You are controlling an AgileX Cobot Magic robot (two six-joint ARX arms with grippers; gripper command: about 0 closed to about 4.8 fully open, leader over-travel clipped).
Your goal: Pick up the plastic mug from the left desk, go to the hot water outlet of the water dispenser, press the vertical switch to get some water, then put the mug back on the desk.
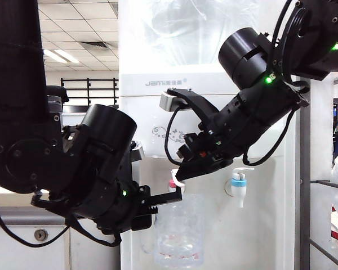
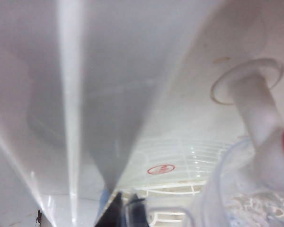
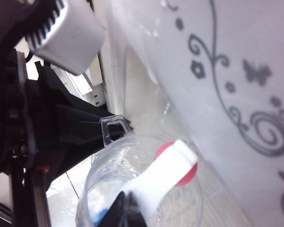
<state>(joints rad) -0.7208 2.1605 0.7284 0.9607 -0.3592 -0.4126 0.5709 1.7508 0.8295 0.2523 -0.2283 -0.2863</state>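
The left gripper (image 1: 168,198) is clamped on the thin handle of the clear dimpled plastic mug (image 1: 179,232), holding it right under the red-collared hot water outlet (image 1: 173,184) of the tall white water dispenser (image 1: 158,82). The right gripper (image 1: 181,169), jaws shut and holding nothing, sits against that tap's small white vertical switch (image 3: 162,176). So pickup and approach look done, filling seems under way with a little water visible, and returning the mug remains; beside the dispenser are an office ceiling with panel lights and a pale desk front with a keyhole (image 1: 40,234).
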